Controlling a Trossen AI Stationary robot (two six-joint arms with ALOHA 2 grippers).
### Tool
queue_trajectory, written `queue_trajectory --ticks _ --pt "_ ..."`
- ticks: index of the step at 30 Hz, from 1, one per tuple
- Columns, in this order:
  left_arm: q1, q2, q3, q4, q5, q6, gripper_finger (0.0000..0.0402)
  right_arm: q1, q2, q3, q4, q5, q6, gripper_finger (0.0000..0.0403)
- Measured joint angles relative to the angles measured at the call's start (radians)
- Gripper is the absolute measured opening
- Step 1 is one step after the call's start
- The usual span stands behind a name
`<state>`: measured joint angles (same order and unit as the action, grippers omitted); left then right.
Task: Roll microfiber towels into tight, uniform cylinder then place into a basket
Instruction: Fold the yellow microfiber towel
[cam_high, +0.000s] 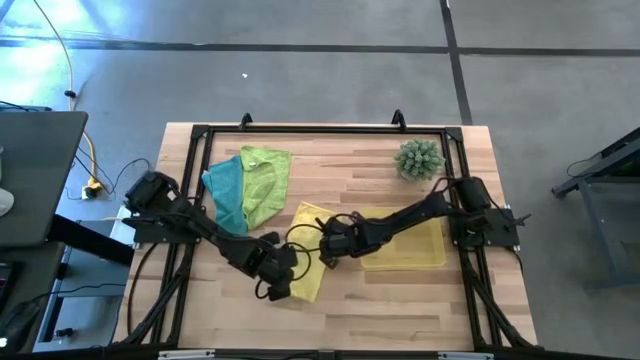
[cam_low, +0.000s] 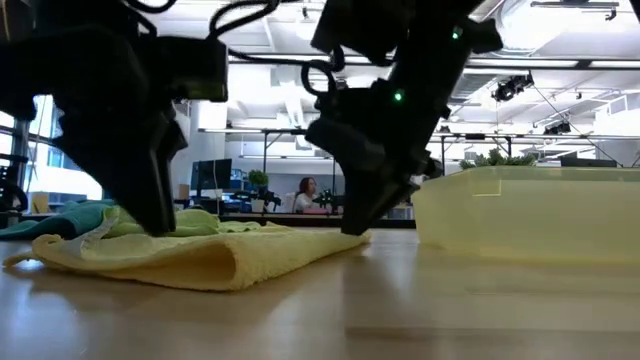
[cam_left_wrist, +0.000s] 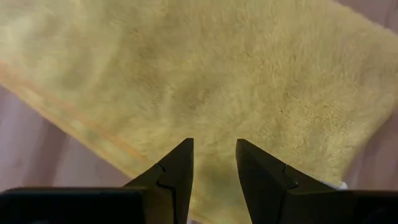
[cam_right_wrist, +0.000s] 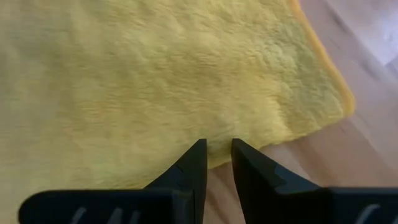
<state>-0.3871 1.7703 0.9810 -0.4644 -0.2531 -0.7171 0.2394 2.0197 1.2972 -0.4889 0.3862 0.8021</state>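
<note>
Nearest the front edge of the table (cam_high: 400, 310), the yellow towel (cam_high: 308, 262) lies flat, folded on itself, with a rounded fold facing the front. The left gripper (cam_high: 281, 274) stands over the towel's front-left part. Its fingers (cam_left_wrist: 177, 171) are parted by a moderate gap, tips down at the pile; nothing sits between them. The right gripper (cam_high: 327, 246) stands over the towel's right part, just beside the basket. Its fingers (cam_right_wrist: 194, 165) show a narrow gap, tips at the towel's hem where cloth meets wood; whether a pinch of cloth is caught cannot be told. Both grippers are over one towel at opposite parts, which is judged to be for gripping or straightening the cloth.

Right of the towel, the basket (cam_high: 432, 262) sits near the right edge, close enough for a short transfer. It appears to hold no towel yet.

Farther back, toward the rear-left corner, the teal towel (cam_high: 226, 190) and green towel (cam_high: 265, 180) lie bunched and touching, unrolled. A spiky plant (cam_high: 419, 159) stands near the rear-right corner.
</note>
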Motion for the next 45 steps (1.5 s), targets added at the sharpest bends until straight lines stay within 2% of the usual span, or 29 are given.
queue_trajectory --ticks 5,12,15,20,27,32,35,45 --pt "-0.02 0.035 0.001 0.02 0.049 -0.077 0.011 -0.031 0.0 -0.022 -0.001 0.0 -0.089 0.0066" --pt "-0.058 0.041 0.001 0.177 0.037 -0.178 0.011 -0.109 0.0 -0.024 0.021 0.002 -0.31 0.0066" --pt "-0.061 0.041 0.001 0.241 0.007 -0.16 0.011 -0.145 0.0 -0.024 0.045 0.008 -0.426 0.0066" --pt "-0.059 0.024 0.0 0.233 -0.009 -0.1 0.011 -0.173 -0.011 -0.008 -0.03 0.003 -0.473 0.0066" --pt "-0.06 -0.071 0.0 0.193 -0.026 0.008 0.011 -0.103 -0.101 0.023 -0.149 0.052 -0.527 0.0066" --pt "-0.057 -0.092 0.001 0.192 -0.149 0.088 0.011 -0.02 -0.143 0.025 -0.149 0.04 -0.523 0.0066" --pt "-0.04 -0.064 0.001 0.195 -0.205 0.1 0.011 0.036 -0.142 0.024 -0.141 0.025 -0.522 0.0066" --pt "0.029 0.056 0.0 0.179 -0.204 0.102 0.011 0.146 -0.118 0.022 -0.025 0.052 -0.42 0.0066"
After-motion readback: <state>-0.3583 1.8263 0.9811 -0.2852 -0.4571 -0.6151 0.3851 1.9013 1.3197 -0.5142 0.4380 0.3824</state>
